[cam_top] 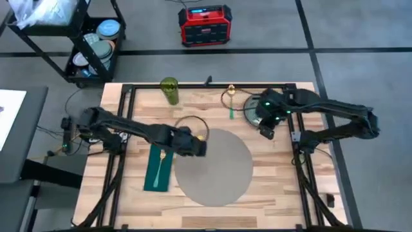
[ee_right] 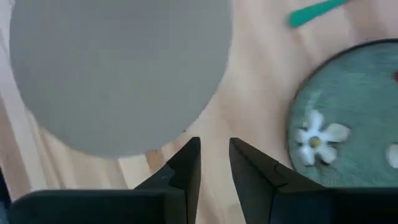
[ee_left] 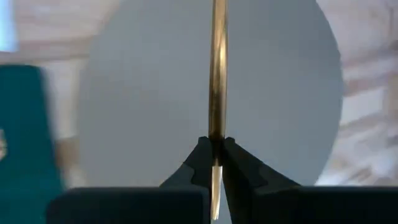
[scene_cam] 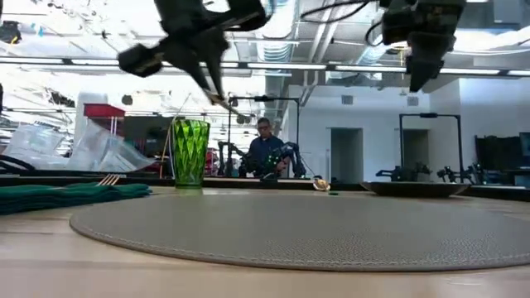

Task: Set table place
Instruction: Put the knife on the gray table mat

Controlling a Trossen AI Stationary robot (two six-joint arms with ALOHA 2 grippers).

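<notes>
The place, a round grey-beige mat [cam_top: 219, 171], lies on the plank table [cam_top: 283, 187]. My left gripper [ee_left: 216, 146] hangs over the mat's far left part, shut on a thin gold utensil [ee_left: 217, 74] seen edge-on. My right gripper [ee_right: 215, 152] hovers over bare wood between the mat [ee_right: 118, 68] and a dark green floral plate [ee_right: 354, 118]. Its fingers are a little apart with nothing between them. The plate rests flat on the table at the far right. My left gripper pinches the gold utensil's flat sides [ee_left: 216, 134] between its two fingertips. The utensil runs along the fingers, reaching out past their tips and back between them. It is lifted clear above the mat [ee_left: 137, 112] and slants downward in the low view [scene_cam: 224, 99].
A dark green cloth [cam_top: 156, 169] with a gold fork [cam_top: 161, 161] lies left of the mat. A green glass [cam_top: 169, 90] stands at the far edge. A green-handled utensil [cam_top: 231, 111] lies beside the plate. A person [scene_cam: 265, 149] sits in the room beyond.
</notes>
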